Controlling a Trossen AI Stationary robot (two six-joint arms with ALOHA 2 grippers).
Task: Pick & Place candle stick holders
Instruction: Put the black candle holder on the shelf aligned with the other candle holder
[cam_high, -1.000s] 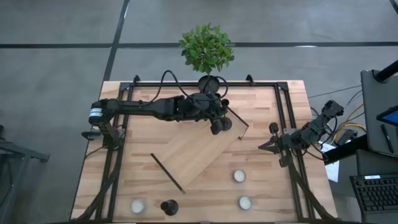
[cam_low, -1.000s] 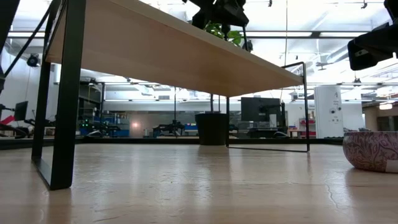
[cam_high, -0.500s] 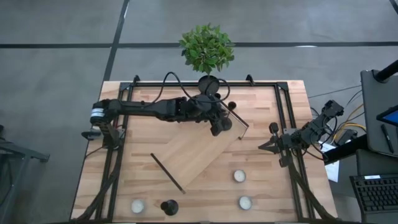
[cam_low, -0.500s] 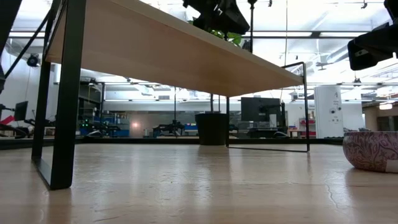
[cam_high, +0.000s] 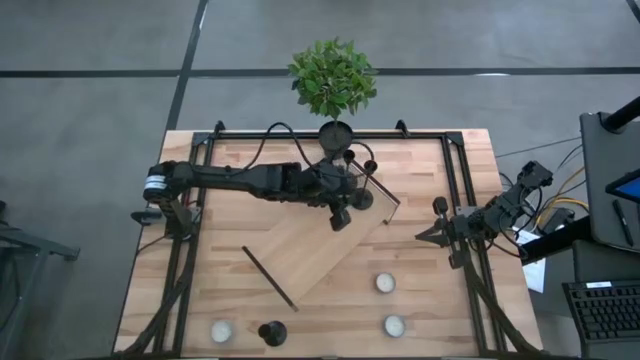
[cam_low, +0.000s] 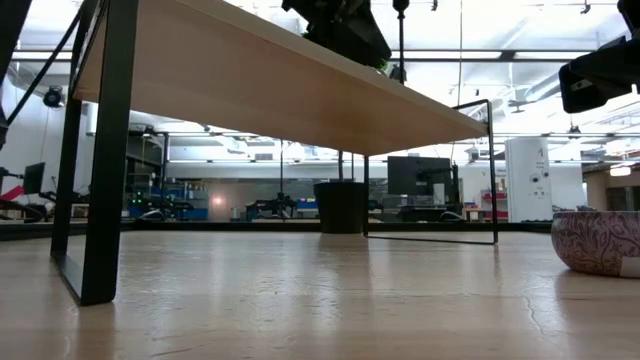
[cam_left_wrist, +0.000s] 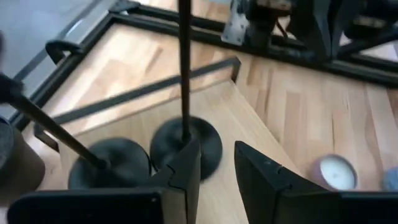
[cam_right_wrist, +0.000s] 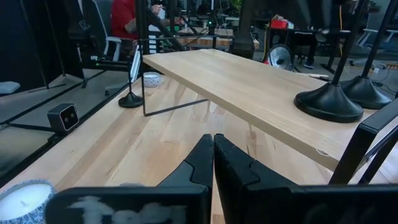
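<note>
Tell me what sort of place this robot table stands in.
Probably a robotics lab or open workshop. The low view shows a large hall with ceiling strip lights and equipment benches; the right wrist view shows office chairs and a person seated at more frames.

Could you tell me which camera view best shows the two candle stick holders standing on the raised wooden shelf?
The left wrist view: both candle stick holders show their disc bases and stems just beyond the open left gripper. The right wrist view shows only their bases and lower stems; the high view shows small cup tops beside the arm; the low view shows one stem.
</note>
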